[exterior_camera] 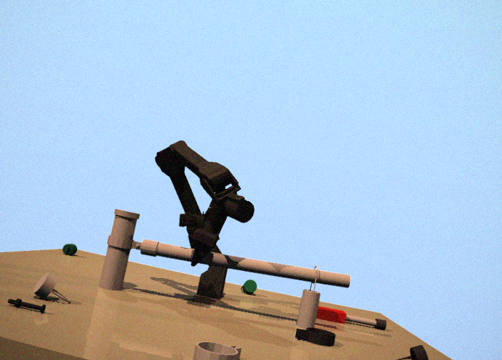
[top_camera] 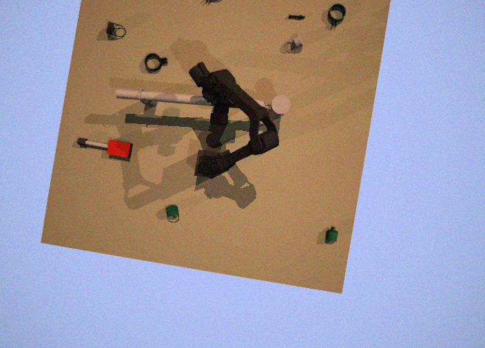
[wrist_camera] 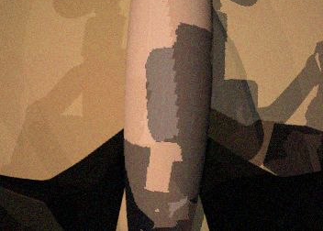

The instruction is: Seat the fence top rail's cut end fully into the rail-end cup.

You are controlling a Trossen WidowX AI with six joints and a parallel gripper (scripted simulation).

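Observation:
The pale rail (top_camera: 173, 98) (exterior_camera: 259, 265) (wrist_camera: 144, 64) runs through the wire loop (exterior_camera: 316, 276) of the loop cap on the short post (exterior_camera: 308, 309). Its other end enters the mouth of the rail-end cup (exterior_camera: 149, 247); how deep it sits inside is hidden. The cup joins the brace band (exterior_camera: 119, 242), which is around the upper part of the big post (exterior_camera: 112, 271), below the post cap (top_camera: 280, 105) (exterior_camera: 127, 213). My gripper (exterior_camera: 203, 256) (wrist_camera: 161, 137) is shut on the rail, on the cup side of its middle, with one dark finger on each side.
A red-headed mallet (top_camera: 119, 148) (exterior_camera: 331, 314) lies near the short post. A black band (top_camera: 147, 65) (exterior_camera: 322, 336), a green cap (top_camera: 172, 210) (exterior_camera: 249, 286), a bolt (top_camera: 296, 17) (exterior_camera: 27, 305) and a pale loop cap (top_camera: 297, 41) (exterior_camera: 45, 285) lie around the rail.

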